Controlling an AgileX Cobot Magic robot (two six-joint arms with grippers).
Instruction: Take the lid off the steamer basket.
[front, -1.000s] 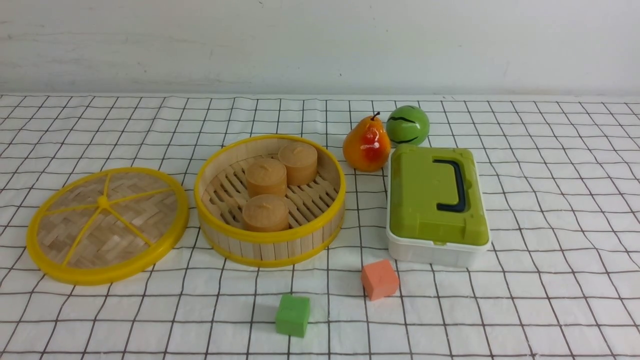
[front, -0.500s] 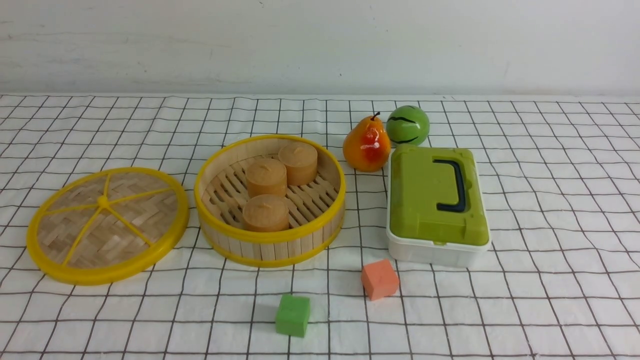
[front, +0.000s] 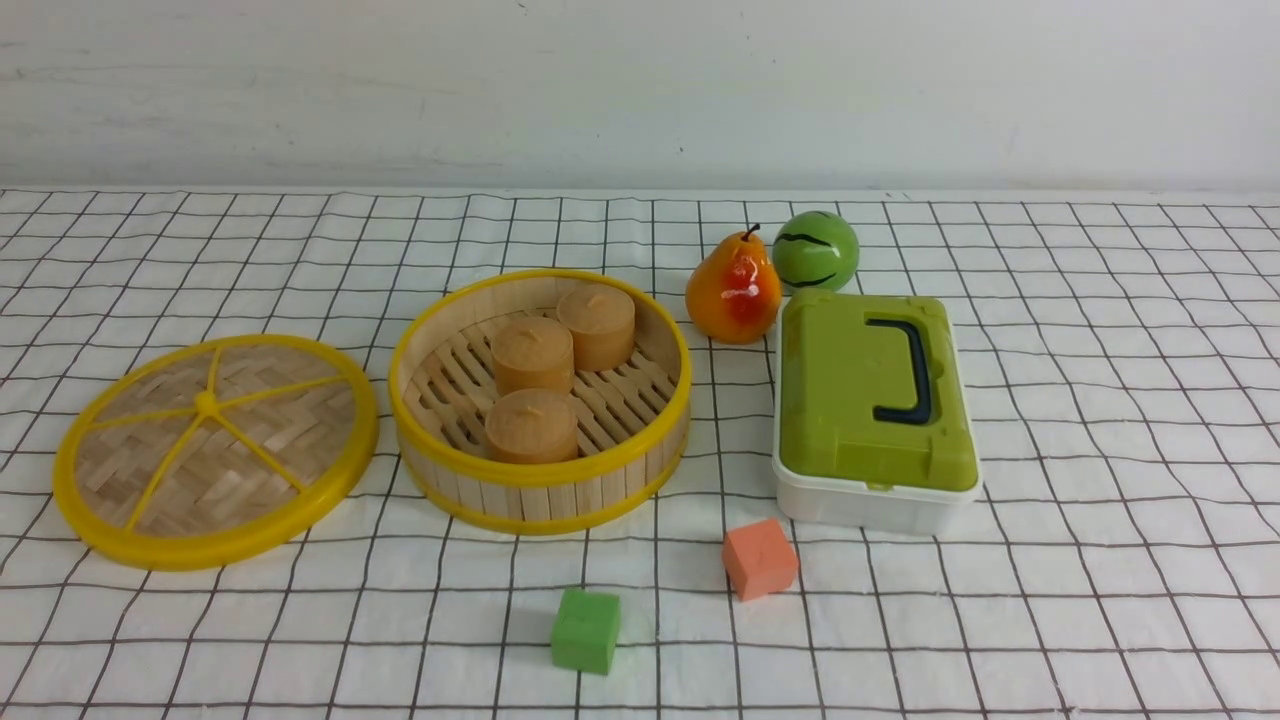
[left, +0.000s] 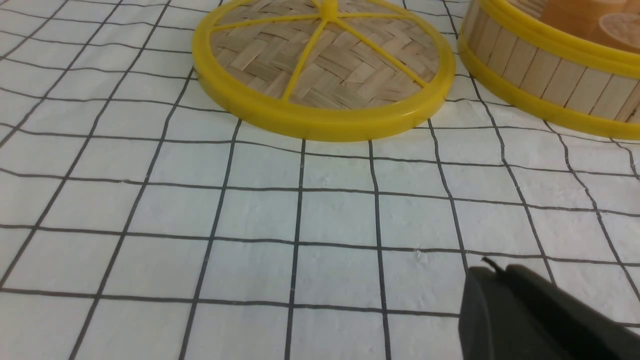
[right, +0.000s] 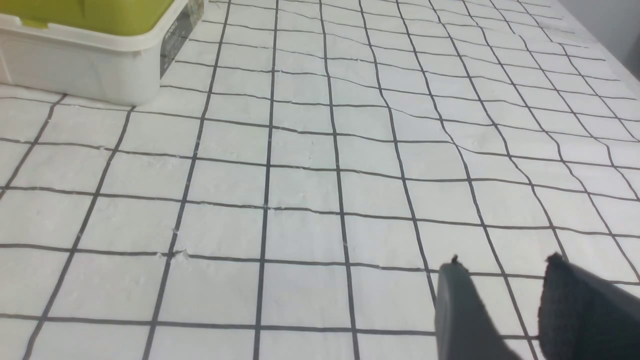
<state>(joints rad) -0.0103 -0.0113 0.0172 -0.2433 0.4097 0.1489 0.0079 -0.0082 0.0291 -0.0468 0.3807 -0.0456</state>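
The lid (front: 215, 450), a woven bamboo disc with a yellow rim and spokes, lies flat on the checked cloth to the left of the steamer basket (front: 540, 495). The basket stands uncovered, with three tan round cakes (front: 531, 425) inside. In the left wrist view the lid (left: 325, 70) and the basket wall (left: 545, 75) lie ahead of my left gripper (left: 495, 270), which hangs over bare cloth, shut and empty. My right gripper (right: 502, 262) is open over bare cloth with nothing between its fingers. Neither gripper shows in the front view.
A white box with a green lid (front: 875, 400) stands right of the basket, with a pear (front: 733, 290) and a green ball (front: 815, 250) behind it. An orange cube (front: 760, 558) and a green cube (front: 585, 630) lie nearer the front. The box corner (right: 90, 65) shows in the right wrist view.
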